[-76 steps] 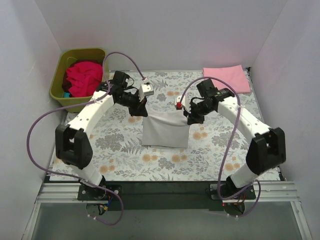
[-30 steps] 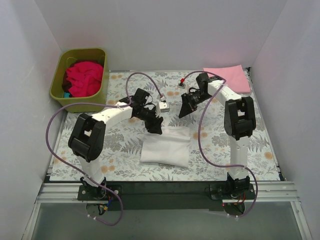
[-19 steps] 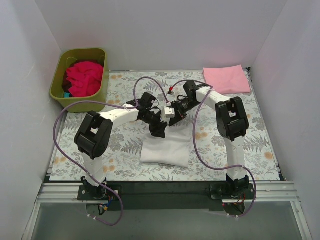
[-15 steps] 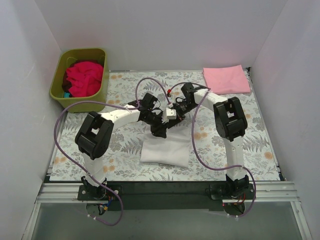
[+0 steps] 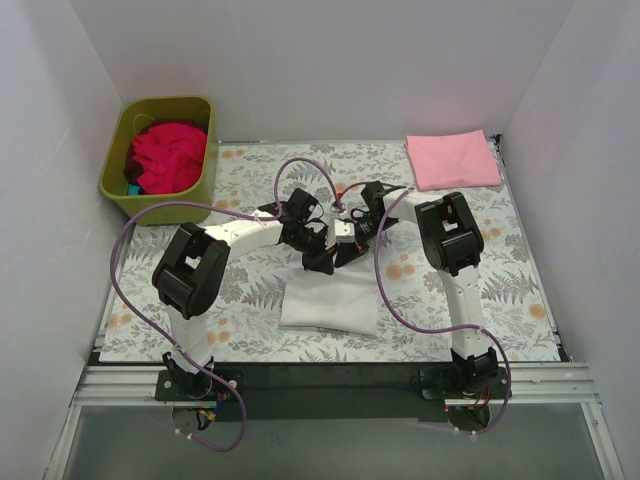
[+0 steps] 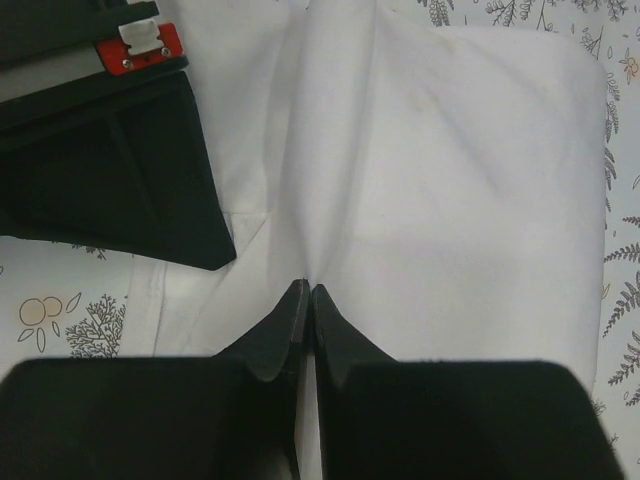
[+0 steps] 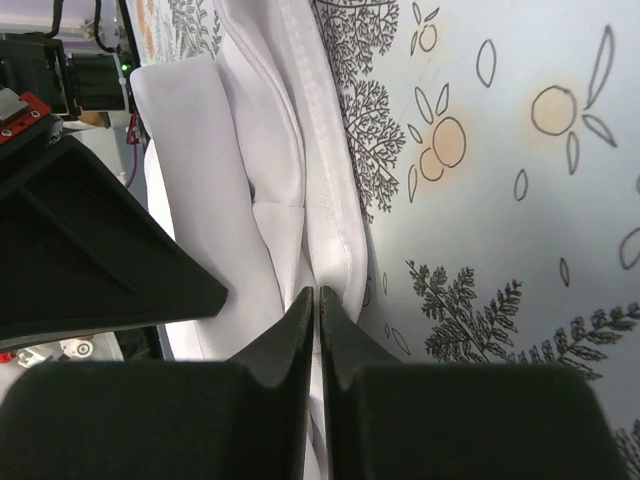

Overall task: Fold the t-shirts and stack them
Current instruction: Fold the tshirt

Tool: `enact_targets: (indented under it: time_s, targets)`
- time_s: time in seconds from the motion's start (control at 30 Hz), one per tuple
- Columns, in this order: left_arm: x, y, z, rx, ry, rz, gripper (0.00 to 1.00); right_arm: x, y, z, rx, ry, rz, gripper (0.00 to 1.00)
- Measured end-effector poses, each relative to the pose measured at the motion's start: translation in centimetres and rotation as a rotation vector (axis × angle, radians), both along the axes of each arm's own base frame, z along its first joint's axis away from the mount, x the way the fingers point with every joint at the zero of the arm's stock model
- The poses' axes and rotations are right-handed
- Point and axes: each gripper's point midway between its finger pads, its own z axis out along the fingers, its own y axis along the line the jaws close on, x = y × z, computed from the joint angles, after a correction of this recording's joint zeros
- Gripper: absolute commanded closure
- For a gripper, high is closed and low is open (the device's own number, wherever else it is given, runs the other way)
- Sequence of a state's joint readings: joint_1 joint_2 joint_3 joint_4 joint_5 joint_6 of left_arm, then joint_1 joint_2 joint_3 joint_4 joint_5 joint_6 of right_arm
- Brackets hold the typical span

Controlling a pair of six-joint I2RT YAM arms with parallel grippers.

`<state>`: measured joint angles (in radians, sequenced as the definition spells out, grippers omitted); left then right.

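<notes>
Left pincer (image 6: 307,291) and right pincer (image 7: 317,294), tips together, seemingly on soft creased folds of the rectangular white t-shirt (image 5: 335,300).

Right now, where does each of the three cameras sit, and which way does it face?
Top external: fixed above and behind the arm bases, looking down; shows the left arm and right arm bent toward the white t-shirt.
Left wrist: on the left arm's wrist, looking down past its own left end effector, shut on that shirt.
Right wrist: on the right arm's wrist, looking across the floral sheet past the right end effector, shut on the shirt's edge.
Shared: all three see the white t-shirt.
</notes>
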<state>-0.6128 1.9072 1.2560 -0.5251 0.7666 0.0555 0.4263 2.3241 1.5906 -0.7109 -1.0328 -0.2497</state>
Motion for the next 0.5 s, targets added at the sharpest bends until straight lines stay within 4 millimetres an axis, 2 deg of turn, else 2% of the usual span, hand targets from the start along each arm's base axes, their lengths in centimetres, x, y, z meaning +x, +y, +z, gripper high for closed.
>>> enact_targets:
  time_s: [0.27,0.5]
  targets:
    - [0.8,-0.1,0.6,0.004,-0.032,0.009,1.00,-1.3,0.0,-0.1,0.037,0.047,0.010,0.90]
    - [2.6,-0.8,2.4,-0.028,-0.086,0.018,1.00,-1.7,0.1,-0.1,0.052,0.054,0.018,0.90]
